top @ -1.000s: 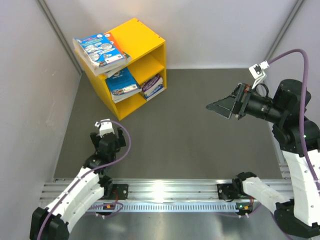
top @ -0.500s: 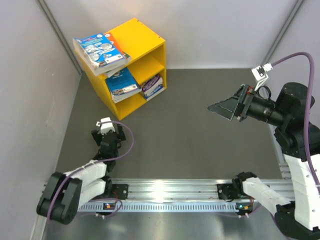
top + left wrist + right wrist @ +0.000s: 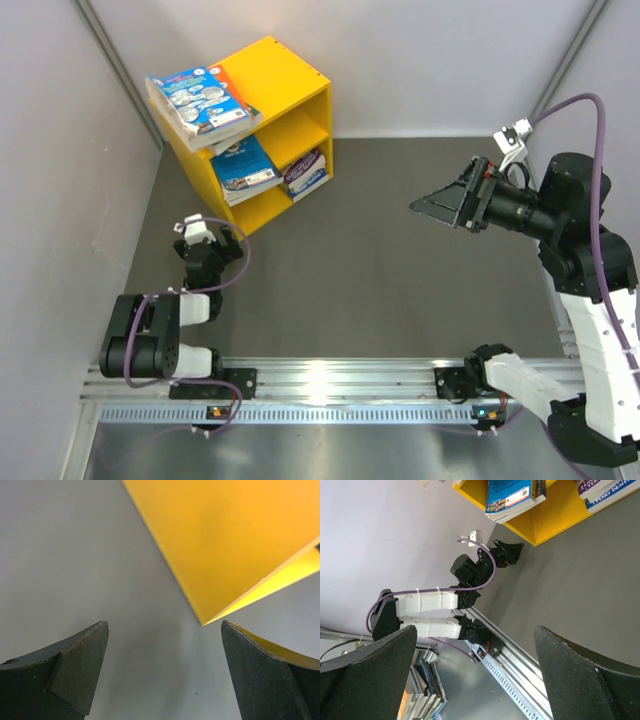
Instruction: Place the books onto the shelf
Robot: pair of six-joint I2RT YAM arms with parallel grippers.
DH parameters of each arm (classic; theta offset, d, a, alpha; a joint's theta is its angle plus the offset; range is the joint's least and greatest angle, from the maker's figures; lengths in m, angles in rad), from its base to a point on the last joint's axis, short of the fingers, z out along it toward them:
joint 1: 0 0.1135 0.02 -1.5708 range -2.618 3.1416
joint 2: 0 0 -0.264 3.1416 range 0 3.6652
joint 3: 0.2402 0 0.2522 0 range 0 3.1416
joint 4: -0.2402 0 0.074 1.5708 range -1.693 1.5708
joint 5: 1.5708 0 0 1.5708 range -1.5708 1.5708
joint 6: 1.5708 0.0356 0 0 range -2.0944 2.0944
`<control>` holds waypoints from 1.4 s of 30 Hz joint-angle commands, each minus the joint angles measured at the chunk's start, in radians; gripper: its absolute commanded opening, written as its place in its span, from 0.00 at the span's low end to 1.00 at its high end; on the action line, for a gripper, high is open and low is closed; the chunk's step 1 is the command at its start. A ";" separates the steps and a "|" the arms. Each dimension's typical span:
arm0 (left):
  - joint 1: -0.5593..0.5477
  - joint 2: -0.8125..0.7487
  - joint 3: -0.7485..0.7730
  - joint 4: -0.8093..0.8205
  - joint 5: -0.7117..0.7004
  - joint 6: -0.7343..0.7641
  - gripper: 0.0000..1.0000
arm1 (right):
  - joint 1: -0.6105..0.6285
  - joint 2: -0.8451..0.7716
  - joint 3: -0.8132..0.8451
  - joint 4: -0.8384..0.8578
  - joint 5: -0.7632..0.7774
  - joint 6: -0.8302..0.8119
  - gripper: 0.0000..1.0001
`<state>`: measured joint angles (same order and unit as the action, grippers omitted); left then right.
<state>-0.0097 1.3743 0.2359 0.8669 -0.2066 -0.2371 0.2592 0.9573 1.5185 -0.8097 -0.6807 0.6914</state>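
Note:
The yellow shelf (image 3: pixel 283 85) stands at the back left of the table. A stack of books (image 3: pixel 200 100) lies on its top, and more books, one pile blue-covered (image 3: pixel 245 165) and one purple (image 3: pixel 306 172), stick out of its compartments. My left gripper (image 3: pixel 208 243) is open and empty just in front of the shelf's near corner (image 3: pixel 235 550), which fills its wrist view above the gripper (image 3: pixel 165 645). My right gripper (image 3: pixel 436 208) hangs open and empty high over the right side. Its wrist view, with the gripper (image 3: pixel 475 632) open, shows the blue books (image 3: pixel 512 497) in the shelf (image 3: pixel 555 517).
Grey walls close in the table on the left and back. The left arm (image 3: pixel 430 605) is folded back on its base by the aluminium rail (image 3: pixel 320 385). Several flat book-like things (image 3: pixel 425 680) stand below the rail's near edge in the right wrist view.
The left arm has folded back on itself and its gripper has moved level toward the shelf's corner. The right gripper has shifted only slightly. Both stay open.

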 commanded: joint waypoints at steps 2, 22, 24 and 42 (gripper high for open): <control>0.036 -0.021 0.025 0.054 0.098 0.016 0.99 | 0.006 -0.023 0.008 0.026 0.004 0.016 1.00; 0.068 0.141 0.056 0.236 0.163 0.125 0.99 | 0.008 0.001 -0.014 0.041 0.038 0.005 1.00; 0.065 0.193 0.013 0.352 0.237 0.148 0.99 | 0.008 0.012 -0.009 0.041 0.040 0.005 1.00; 0.057 0.198 0.060 0.265 0.256 0.162 0.99 | 0.008 0.029 -0.136 0.179 0.144 -0.073 1.00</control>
<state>0.0502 1.5711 0.2729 1.0695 0.0181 -0.0933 0.2592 0.9833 1.4319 -0.7258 -0.5568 0.6567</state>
